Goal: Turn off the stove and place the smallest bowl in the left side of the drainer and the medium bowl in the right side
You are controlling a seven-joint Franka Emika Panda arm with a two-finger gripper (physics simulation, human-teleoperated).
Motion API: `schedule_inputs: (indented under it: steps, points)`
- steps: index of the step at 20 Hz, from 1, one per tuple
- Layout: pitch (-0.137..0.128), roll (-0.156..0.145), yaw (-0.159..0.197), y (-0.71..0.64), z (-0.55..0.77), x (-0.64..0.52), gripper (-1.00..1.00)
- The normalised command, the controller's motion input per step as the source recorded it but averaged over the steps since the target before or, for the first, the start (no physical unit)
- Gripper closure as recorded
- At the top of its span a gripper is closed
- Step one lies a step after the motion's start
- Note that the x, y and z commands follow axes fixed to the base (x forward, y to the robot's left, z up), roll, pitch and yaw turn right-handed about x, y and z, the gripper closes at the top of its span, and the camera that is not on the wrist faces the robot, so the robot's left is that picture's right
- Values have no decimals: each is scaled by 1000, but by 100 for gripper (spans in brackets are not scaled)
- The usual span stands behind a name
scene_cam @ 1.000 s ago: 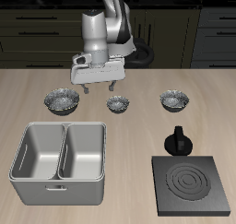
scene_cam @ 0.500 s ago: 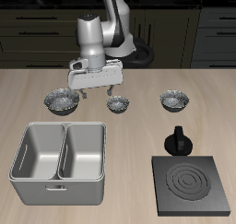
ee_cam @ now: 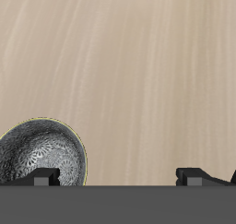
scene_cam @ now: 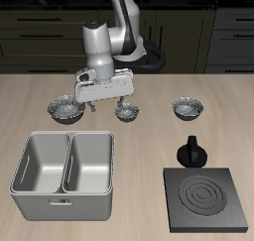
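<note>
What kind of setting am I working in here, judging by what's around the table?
Probably a simulated kitchen: dark cabinet drawers with handles behind a wooden table, a flat black square hotplate with a dark coil, and a light grey metal two-compartment drainer tub.

Three bowls in a row, mid-frame.
Drainer (scene_cam: 63,162) lower left; stove (scene_cam: 206,198) lower right, its knob (scene_cam: 190,151) just behind it.
</note>
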Motion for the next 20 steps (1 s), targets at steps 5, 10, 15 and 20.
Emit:
schedule_inputs:
  steps: [5,10,15,20]
  points:
    - [20,20,-15,144,-159,-2,-100]
    - [13,6,-13,99,-133,-27,-100]
    - [51,24,-10,137,-282,-36,-100]
    - [38,49,-5,231,-322,12,100]
